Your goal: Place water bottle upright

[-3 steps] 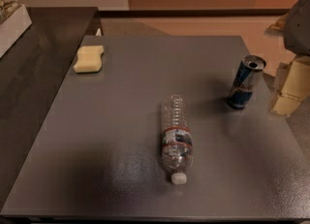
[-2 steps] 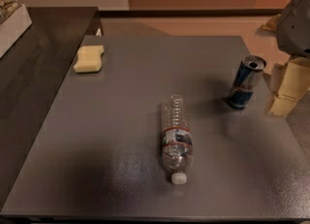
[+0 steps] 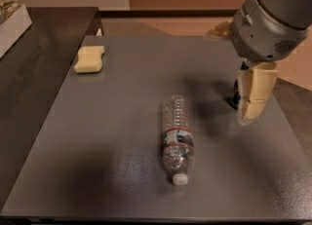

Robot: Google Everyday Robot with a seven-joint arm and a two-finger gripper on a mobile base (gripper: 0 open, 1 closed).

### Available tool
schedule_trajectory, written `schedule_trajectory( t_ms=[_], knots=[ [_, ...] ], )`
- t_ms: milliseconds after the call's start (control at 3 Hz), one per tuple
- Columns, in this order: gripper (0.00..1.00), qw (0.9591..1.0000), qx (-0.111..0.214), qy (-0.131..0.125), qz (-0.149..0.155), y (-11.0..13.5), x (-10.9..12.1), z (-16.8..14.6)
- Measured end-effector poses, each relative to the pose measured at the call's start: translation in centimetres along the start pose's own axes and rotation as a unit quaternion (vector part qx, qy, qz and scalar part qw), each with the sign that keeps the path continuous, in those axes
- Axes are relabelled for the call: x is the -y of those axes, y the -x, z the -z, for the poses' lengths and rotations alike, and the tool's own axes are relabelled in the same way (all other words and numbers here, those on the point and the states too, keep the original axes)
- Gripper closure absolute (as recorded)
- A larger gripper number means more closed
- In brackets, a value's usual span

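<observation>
Two other things sit on the grey table [image 3: 58, 170]: a yellow sponge [image 3: 88, 59] near the far left corner, and a drink can [image 3: 233, 98] at the right, mostly hidden behind the gripper [image 3: 254, 92], which hangs high over that edge. The water bottle [image 3: 176, 136] lies on its side near the middle, white cap toward the near edge, well apart from the gripper; the gripper is spread open.

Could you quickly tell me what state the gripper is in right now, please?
Gripper: at the right, apart from the water bottle lying on its side; it is open.
</observation>
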State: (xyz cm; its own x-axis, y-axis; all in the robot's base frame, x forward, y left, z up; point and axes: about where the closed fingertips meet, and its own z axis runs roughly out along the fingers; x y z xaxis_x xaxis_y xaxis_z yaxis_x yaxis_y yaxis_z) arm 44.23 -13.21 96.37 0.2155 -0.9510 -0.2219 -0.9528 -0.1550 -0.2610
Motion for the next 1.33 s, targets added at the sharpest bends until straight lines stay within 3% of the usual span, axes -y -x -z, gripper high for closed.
schedule_trajectory(
  t_ms=[333,667,1000,1333],
  knots=[
    [0.00,0.9937,0.028,0.006,0.109,3.5,0.1,-1.7],
    [0.00,0.9759,0.052,0.017,0.211,5.9,0.0,-3.6],
    [0.00,0.9440,0.059,0.044,0.322,7.2,-0.7,-5.4],
    [0.00,0.9054,0.050,0.068,0.416,7.3,-1.5,-7.0]
  ],
)
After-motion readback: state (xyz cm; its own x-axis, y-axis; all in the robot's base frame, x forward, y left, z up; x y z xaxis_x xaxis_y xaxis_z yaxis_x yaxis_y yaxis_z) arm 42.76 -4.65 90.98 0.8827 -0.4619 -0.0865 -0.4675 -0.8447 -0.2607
